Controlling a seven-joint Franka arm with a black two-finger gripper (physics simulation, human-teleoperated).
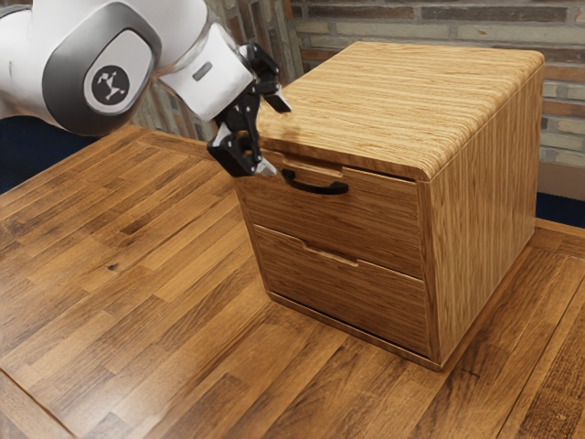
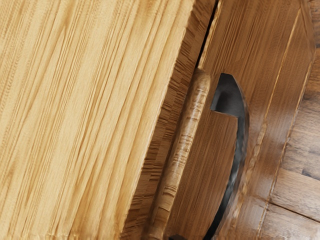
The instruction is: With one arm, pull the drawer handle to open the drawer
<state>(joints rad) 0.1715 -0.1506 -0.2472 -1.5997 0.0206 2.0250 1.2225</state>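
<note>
A light wooden cabinet (image 1: 402, 91) stands on the table with two drawers in its front. The upper drawer (image 1: 366, 219) carries a black curved handle (image 1: 315, 187). The lower drawer (image 1: 347, 283) shows no handle. My black gripper (image 1: 251, 171) hangs at the cabinet's upper front corner, at the exterior view's left. Its fingers point down, open, just beside the handle's near end and holding nothing. In the wrist view the handle (image 2: 240, 150) arcs over the drawer face (image 2: 205, 165), just under the cabinet top (image 2: 75, 110). The upper drawer's front sits close under the top's lip.
The cabinet rests on a dark plank table (image 1: 137, 302) with wide free room in front of the drawers and toward the exterior view's left. A brick wall (image 1: 439, 18) runs behind. The table planks (image 2: 300, 190) also lie beyond the handle.
</note>
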